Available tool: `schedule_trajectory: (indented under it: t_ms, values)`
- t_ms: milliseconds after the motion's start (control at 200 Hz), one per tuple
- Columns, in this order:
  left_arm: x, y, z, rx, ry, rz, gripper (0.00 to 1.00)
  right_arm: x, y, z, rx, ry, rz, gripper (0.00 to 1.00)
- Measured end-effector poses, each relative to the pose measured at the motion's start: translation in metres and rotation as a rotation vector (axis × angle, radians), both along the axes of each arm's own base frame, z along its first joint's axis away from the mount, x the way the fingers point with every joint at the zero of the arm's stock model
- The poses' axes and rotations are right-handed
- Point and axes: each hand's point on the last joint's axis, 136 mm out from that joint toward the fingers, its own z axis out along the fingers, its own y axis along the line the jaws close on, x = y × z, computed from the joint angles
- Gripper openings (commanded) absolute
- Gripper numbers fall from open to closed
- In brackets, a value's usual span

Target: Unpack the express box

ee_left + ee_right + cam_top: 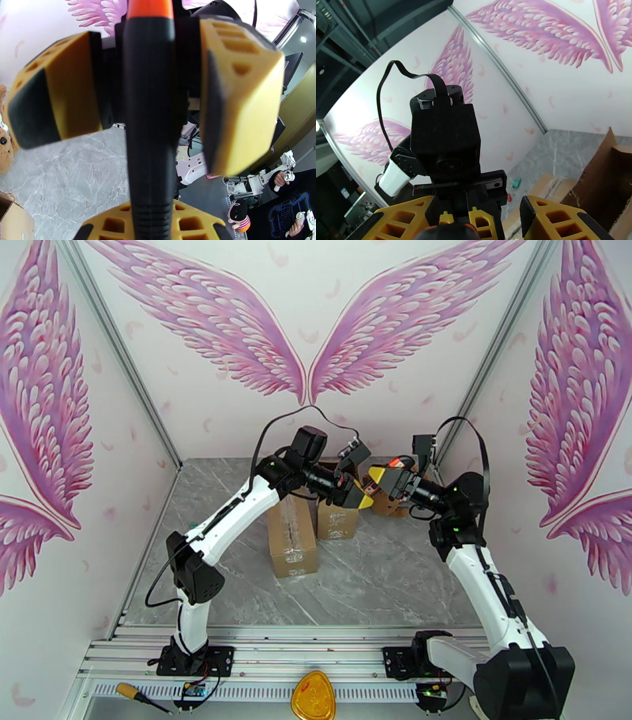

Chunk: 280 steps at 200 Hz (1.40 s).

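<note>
One taped express box [292, 538] lay sealed on the marble table [379, 587], nearer than the grippers. To its right the left gripper [362, 497] pinched a black-handled, orange-tipped tool [152, 118], and the right gripper [380, 476] stood with jaws spread either side of it, seemingly a handover before cutting. Next, the right jaws should clamp the handle before the left releases.
</note>
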Motion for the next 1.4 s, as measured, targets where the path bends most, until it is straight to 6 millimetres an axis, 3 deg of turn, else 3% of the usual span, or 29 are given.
schedule_trajectory:
  t_ms: [145,390,445,545,650,800,860,924,1029,1109,1219,1399]
  values:
    - [-0.001,0.0,0.0,0.001,0.003,-0.004,0.0,-0.001,0.001,-0.005,0.0,0.014,0.009,0.52]
    - [0.001,-0.001,-0.004,0.026,0.024,0.005,0.0,-0.005,0.004,-0.003,-0.003,0.003,0.034,0.24]
    - [0.001,-0.001,-0.004,0.026,0.018,0.004,0.24,-0.006,0.004,-0.003,-0.001,0.006,0.036,0.21]
    - [0.002,-0.001,-0.006,0.032,0.016,0.007,0.46,-0.005,0.003,-0.001,-0.002,-0.008,0.018,0.17]
    - [0.007,0.0,-0.008,0.045,-0.01,0.039,0.62,0.001,-0.001,0.0,0.002,-0.02,-0.033,0.13]
    - [0.02,0.021,-0.028,0.113,-0.097,0.204,0.73,0.009,-0.01,0.003,0.008,-0.022,-0.134,0.15]
    - [0.024,0.035,-0.031,0.124,-0.159,0.293,0.71,0.014,-0.015,0.003,0.005,-0.004,-0.186,0.13]
    - [0.026,0.056,-0.026,0.112,-0.255,0.391,0.63,0.02,-0.021,0.004,-0.002,0.017,-0.241,0.13]
    - [0.022,0.085,-0.001,0.053,-0.419,0.512,0.5,0.028,-0.03,0.008,-0.012,0.048,-0.32,0.12]
    - [0.02,0.095,0.022,0.012,-0.54,0.559,0.44,0.031,-0.035,0.01,-0.02,0.073,-0.365,0.11]
    - [0.014,0.089,0.035,-0.009,-0.705,0.562,0.34,0.034,-0.04,0.01,-0.028,0.108,-0.406,0.1]
    - [0.011,0.059,0.014,0.057,-0.861,0.477,0.29,0.035,-0.041,0.007,-0.062,0.158,-0.446,0.1]
